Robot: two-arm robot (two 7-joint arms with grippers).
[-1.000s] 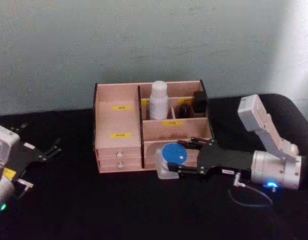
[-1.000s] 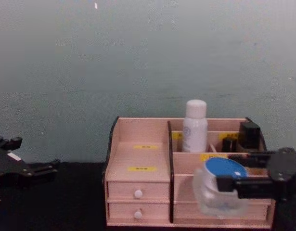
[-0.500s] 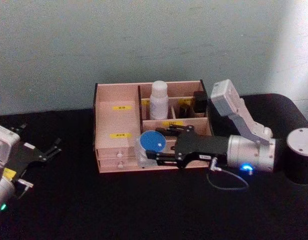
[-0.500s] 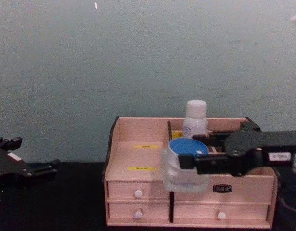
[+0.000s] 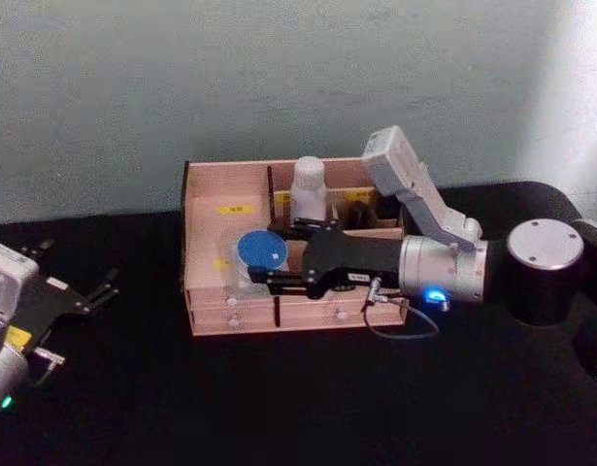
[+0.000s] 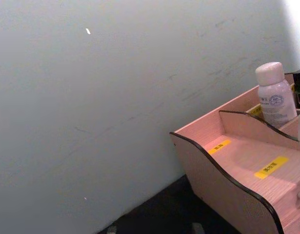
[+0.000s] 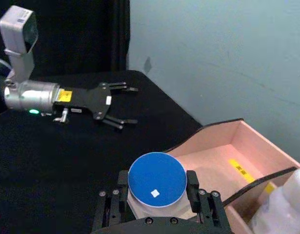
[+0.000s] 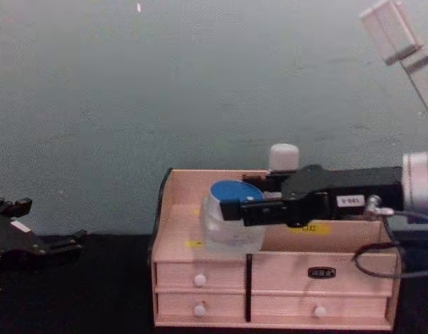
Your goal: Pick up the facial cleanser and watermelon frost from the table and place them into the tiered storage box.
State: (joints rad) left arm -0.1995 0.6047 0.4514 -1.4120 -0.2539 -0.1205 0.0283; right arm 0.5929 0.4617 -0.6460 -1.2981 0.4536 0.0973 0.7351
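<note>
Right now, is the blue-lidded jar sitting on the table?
No, the right pincer holds the blue-lidded jar up over the tiered storage box, on its left side.

blue-lidded clear jar [image 5: 261, 250] — upright over left tier of tiered storage box [image 5: 220, 184] | white bottle [image 5: 309, 189] — upright in rear compartment

We see dim, even room light on the wall [image 5: 230, 78], paling to a bright wash at the head view's upper right. The tiered storage box [image 5: 230, 184] is softly lit; the black table [image 5: 279, 408] swallows shadows.
</note>
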